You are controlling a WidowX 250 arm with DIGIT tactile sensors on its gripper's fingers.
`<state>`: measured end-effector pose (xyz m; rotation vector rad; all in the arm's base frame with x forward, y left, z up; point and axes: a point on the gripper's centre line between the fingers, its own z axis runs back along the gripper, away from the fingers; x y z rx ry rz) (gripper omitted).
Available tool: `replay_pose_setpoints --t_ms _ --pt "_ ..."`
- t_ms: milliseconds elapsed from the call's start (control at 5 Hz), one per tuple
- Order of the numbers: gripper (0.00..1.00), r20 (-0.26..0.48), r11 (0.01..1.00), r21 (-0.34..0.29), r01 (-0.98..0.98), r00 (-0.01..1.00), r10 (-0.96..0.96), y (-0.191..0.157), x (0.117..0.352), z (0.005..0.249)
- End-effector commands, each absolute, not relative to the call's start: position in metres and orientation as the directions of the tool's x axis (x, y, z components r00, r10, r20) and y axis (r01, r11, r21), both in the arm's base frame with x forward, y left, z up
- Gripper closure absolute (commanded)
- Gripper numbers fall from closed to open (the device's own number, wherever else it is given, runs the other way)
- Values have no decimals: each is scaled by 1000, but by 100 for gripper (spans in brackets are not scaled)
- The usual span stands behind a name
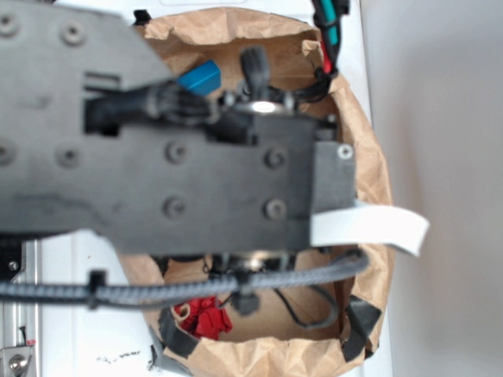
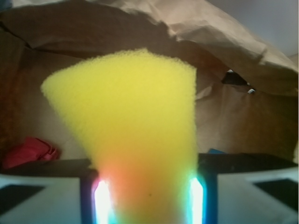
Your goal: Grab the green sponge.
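Observation:
The green sponge (image 2: 126, 107) fills the middle of the wrist view as a yellow foam block. It flares wide at its far end and narrows toward me. My gripper (image 2: 148, 196) is shut on its narrow end, with the foam squeezed between the two lit pads (image 2: 103, 200). The sponge appears held up off the bag's floor. In the exterior view my arm (image 1: 173, 173) covers the middle of the bag and hides both the gripper and the sponge.
I am working inside a brown paper bag (image 1: 369, 157) whose crumpled walls (image 2: 224, 32) rise on all sides. A red bundle (image 2: 28, 151) lies at the left; it is near the front wall in the exterior view (image 1: 206, 316). A blue object (image 1: 200, 77) sits at the back.

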<state>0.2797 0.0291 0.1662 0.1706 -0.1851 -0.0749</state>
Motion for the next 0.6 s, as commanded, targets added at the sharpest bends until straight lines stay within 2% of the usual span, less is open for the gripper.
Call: replay_pose_setpoints --t_ms 0,400 --pt "100 254 981 192 9 966 -58 36 273 201" --pt "100 213 983 183 11 976 -50 32 278 190"
